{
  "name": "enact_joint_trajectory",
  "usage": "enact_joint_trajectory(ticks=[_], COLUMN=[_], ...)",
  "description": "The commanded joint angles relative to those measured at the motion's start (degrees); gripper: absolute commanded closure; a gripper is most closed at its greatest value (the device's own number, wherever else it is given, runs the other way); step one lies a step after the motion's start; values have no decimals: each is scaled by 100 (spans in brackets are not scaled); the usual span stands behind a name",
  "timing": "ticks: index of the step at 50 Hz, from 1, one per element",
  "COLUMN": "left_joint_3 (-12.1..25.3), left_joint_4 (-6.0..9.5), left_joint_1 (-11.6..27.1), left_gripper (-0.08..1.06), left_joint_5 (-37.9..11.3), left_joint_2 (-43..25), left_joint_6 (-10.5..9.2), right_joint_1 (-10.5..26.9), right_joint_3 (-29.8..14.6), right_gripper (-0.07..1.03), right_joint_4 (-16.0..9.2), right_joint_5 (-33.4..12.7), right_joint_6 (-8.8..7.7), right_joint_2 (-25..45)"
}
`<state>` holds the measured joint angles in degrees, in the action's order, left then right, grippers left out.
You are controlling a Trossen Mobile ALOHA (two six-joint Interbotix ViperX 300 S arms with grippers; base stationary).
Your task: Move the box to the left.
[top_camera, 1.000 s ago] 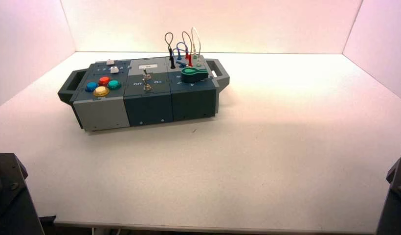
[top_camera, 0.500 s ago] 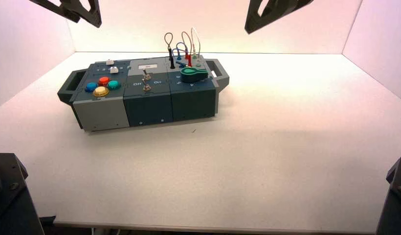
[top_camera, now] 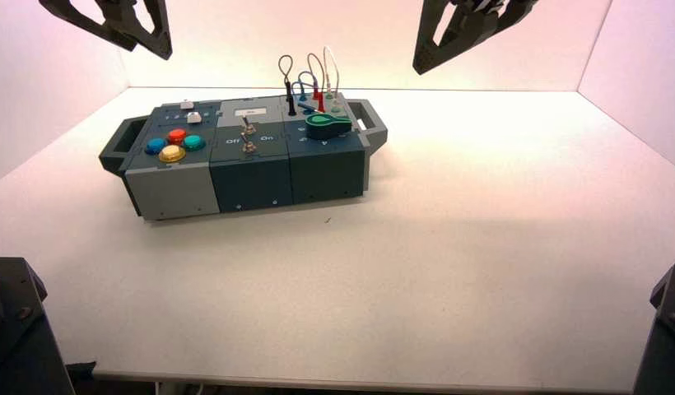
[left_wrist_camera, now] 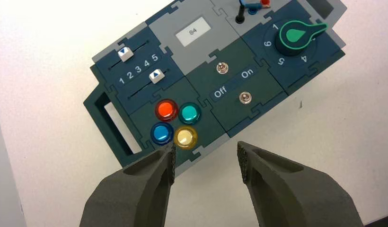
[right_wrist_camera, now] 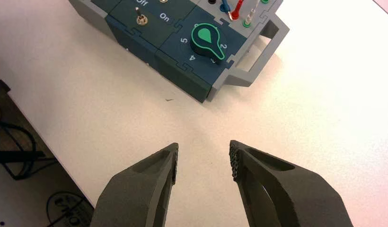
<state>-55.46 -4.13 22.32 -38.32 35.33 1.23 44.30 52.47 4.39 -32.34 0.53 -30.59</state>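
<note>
The white surface (top_camera: 449, 263) fills most of the high view, walled in pale on three sides. On its left-rear part sits the box (top_camera: 244, 169), long, dark teal and grey, lying slightly turned, with a handle at each end; nothing touches it. Both arms hang high above the near side: the left claw (top_camera: 124, 20) is up above and in front of the box's left part, and the right claw (top_camera: 466, 25) is up to the right of the box, past its right handle. Each claw is spread wide with nothing between its fingers; the left wrist view shows the left claw (left_wrist_camera: 206, 158) poised over the front edge of the box by the buttons, and the right wrist view shows the right claw (right_wrist_camera: 204, 158) over bare surface in front of the box's right end. On the box's top, the left section carries two white sliders (left_wrist_camera: 156, 76) beside a scale lettered 1 to 5 and four round buttons (top_camera: 175, 144), red, teal, blue and yellow. The middle section holds two toggle switches (left_wrist_camera: 245, 98) between "Off" and "On" and a small label reading "84". The right section has the green knob (right_wrist_camera: 207, 40) on a numbered dial, with looped wires (top_camera: 309, 78) standing up behind it.
</note>
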Motion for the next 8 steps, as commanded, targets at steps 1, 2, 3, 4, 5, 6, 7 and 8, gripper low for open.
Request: enact_joint_trajectory(ticks=[1, 2, 3, 4, 5, 6, 7, 8], left_joint_3=[44, 44, 44, 44, 44, 44, 44, 44], left_joint_4=[9, 0, 0, 0, 0, 9, 0, 0], left_joint_1=[26, 26, 26, 26, 26, 26, 26, 26], left_gripper=[29, 29, 29, 29, 29, 29, 29, 29], left_joint_5=[26, 26, 26, 26, 26, 26, 26, 26], left_joint_2=[26, 26, 26, 35, 35, 35, 35, 35], left_joint_6=[-9, -9, -9, -9, -9, 0, -9, -9], right_joint_1=[-18, -18, -18, -18, -18, -18, -18, -18], right_joint_3=[-62, -62, -62, -62, -62, -62, -62, -62], right_gripper=[39, 39, 39, 39, 39, 39, 39, 39], right_joint_4=[18, 18, 18, 18, 18, 18, 18, 9], right_joint_5=[26, 18, 18, 18, 18, 18, 9, 0], right_joint_6=[0, 0, 0, 0, 0, 0, 0, 9], right_joint_2=[-70, -70, -70, -79, -79, -79, -88, -97])
